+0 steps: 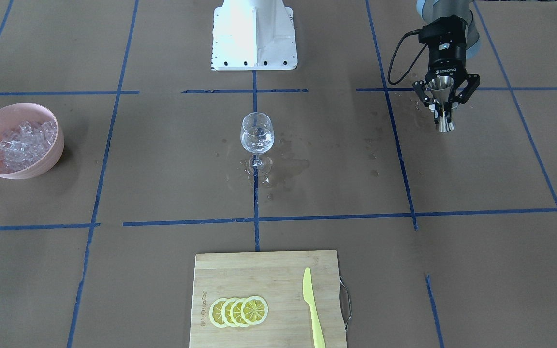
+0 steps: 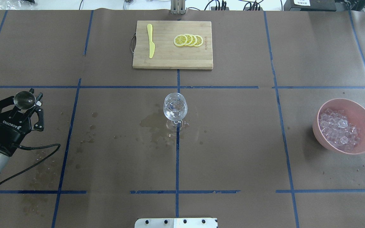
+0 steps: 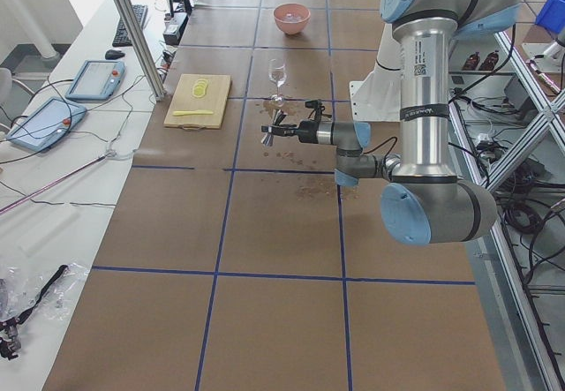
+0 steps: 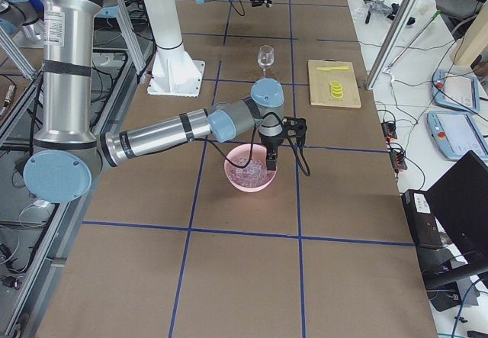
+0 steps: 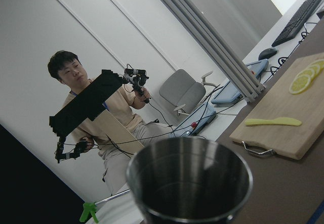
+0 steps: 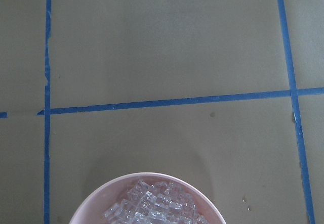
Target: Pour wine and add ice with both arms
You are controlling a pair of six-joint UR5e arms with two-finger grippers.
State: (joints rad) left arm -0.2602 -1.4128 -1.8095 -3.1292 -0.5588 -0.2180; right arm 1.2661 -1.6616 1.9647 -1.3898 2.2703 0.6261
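Observation:
My left gripper [image 1: 443, 107] is shut on a steel jigger [image 1: 441, 92] and holds it upright above the table, far to the left of the wine glass [image 2: 175, 107]. The jigger also shows in the overhead view [image 2: 24, 99] and at the bottom middle of the left wrist view [image 5: 190, 176]. The glass stands at the table's middle with clear contents in its bowl. The ice [image 2: 338, 129] is heaped in a pink bowl [image 2: 364, 115]. My right gripper [image 4: 272, 159] hangs above the bowl's far rim; it is open. The right wrist view shows the ice [image 6: 152, 206] below.
A wooden cutting board [image 2: 163, 57] with lemon slices [image 2: 188, 40] and a yellow knife [image 2: 150, 44] lies beyond the glass. Wet patches [image 2: 150, 122] spread around the glass foot and toward the left arm. The white pedestal [image 1: 254, 34] stands at the robot's side.

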